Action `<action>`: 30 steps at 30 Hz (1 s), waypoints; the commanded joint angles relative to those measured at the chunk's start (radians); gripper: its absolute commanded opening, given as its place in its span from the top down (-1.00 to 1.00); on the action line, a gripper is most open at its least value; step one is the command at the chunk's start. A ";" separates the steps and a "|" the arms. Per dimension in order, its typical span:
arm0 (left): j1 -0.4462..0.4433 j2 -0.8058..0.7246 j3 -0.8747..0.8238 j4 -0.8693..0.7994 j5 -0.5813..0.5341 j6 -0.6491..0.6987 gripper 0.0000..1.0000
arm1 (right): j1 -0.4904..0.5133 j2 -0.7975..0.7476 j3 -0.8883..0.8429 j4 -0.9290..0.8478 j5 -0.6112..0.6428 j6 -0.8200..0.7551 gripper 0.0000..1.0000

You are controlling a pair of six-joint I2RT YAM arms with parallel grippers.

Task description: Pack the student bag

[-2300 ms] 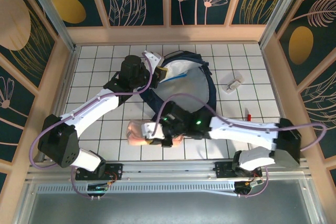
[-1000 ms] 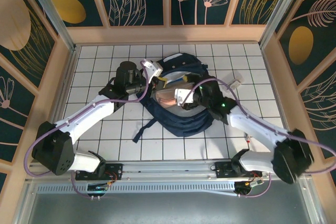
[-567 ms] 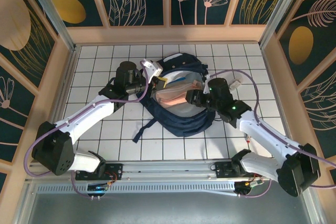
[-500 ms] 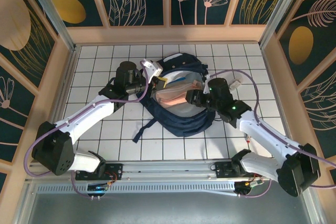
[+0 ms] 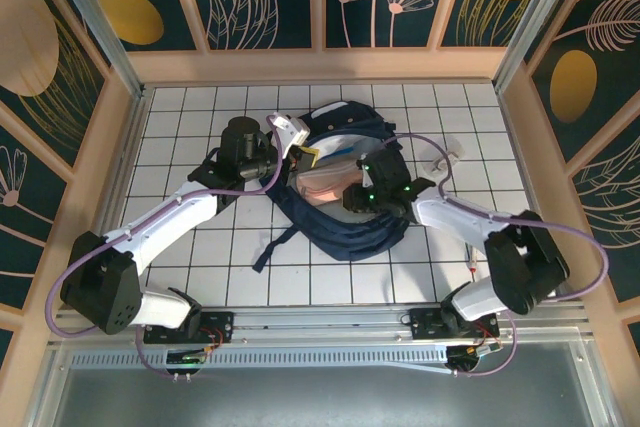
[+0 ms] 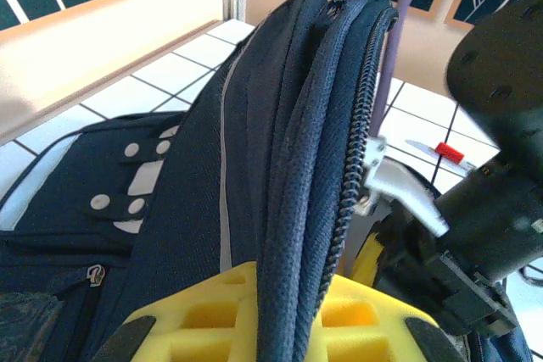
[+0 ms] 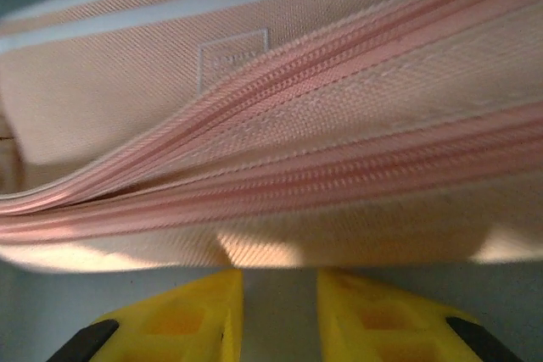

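Our left pincer (image 6: 284,294) clamps the student bag (image 5: 350,232) at its left rim; our right pincer (image 7: 280,294), partly open and empty, sits in its mouth beside the pink pouch (image 7: 254,125).

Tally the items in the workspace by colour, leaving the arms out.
Navy: 1, the student bag
Pink: 1, the pouch lying in its opening
White: 1, a small object on the tiles
Red: 1, a small item on the tiles
Total: 4

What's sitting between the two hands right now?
The pink pouch, lying in the open student bag, sits between the left hand and the right hand; the top view shows it.
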 commanded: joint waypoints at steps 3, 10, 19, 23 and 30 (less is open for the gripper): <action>-0.002 -0.040 0.034 0.106 0.060 -0.011 1.00 | 0.017 0.104 0.061 0.141 0.093 -0.042 0.36; -0.002 -0.039 0.028 0.117 0.068 -0.020 1.00 | -0.019 0.238 0.156 0.272 0.208 -0.079 0.29; -0.002 -0.049 -0.003 0.142 0.068 -0.030 1.00 | -0.078 0.305 0.204 0.374 0.199 -0.101 0.05; -0.002 -0.051 -0.003 0.143 0.065 -0.028 1.00 | -0.082 0.229 0.172 0.364 0.146 -0.050 -0.04; -0.002 -0.053 -0.003 0.169 0.062 -0.036 1.00 | -0.083 0.002 0.011 0.334 0.130 0.004 -0.08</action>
